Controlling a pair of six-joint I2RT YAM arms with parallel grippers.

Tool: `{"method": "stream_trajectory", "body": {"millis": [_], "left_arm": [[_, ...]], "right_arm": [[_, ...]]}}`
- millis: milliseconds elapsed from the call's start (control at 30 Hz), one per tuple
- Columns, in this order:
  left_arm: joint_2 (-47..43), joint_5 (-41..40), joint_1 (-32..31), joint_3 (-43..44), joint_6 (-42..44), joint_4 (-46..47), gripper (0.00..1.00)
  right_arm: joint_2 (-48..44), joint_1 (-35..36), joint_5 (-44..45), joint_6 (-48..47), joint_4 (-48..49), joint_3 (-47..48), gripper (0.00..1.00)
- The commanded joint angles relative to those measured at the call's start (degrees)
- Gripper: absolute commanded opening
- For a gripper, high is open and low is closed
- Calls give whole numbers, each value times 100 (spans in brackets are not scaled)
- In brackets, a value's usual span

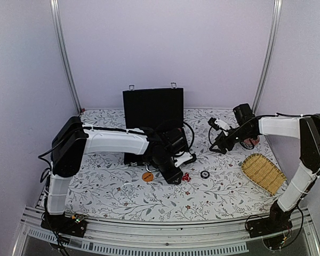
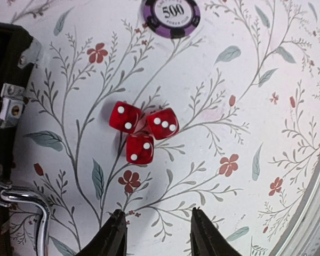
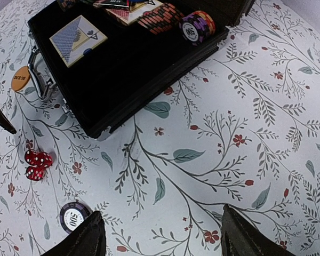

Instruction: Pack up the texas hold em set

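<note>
The black case (image 1: 152, 107) stands open, its lid upright and its base partly hidden by my left arm. The right wrist view shows the base (image 3: 122, 74) holding a card deck (image 3: 77, 38) and stacked chips (image 3: 197, 25). Three red dice (image 2: 143, 128) lie together on the cloth, also seen from the top (image 1: 186, 176). A purple 500 chip (image 2: 170, 16) lies beyond them. An orange disc (image 1: 148, 176) lies by the case handle. My left gripper (image 2: 156, 216) is open and empty, just short of the dice. My right gripper (image 3: 160, 224) is open and empty above bare cloth.
A woven yellow basket (image 1: 264, 173) sits at the right front. A red patterned dish (image 1: 249, 142) is partly hidden behind my right arm. The case's silver handle (image 2: 26, 200) and latch (image 2: 10, 106) lie left of the dice. White walls enclose the table.
</note>
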Motion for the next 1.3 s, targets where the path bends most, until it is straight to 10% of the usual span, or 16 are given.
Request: {"method": "stream_trajectory", "body": {"millis": [0,1267], "left_arm": [[178,-444,-43,336,189,-456,40],[1295,-195,-45,1465,224,-443,27]], "right_arm": [[-88,-139,193,66,-107,119,74],[238,-137,318,-68,-211,160,74]]}}
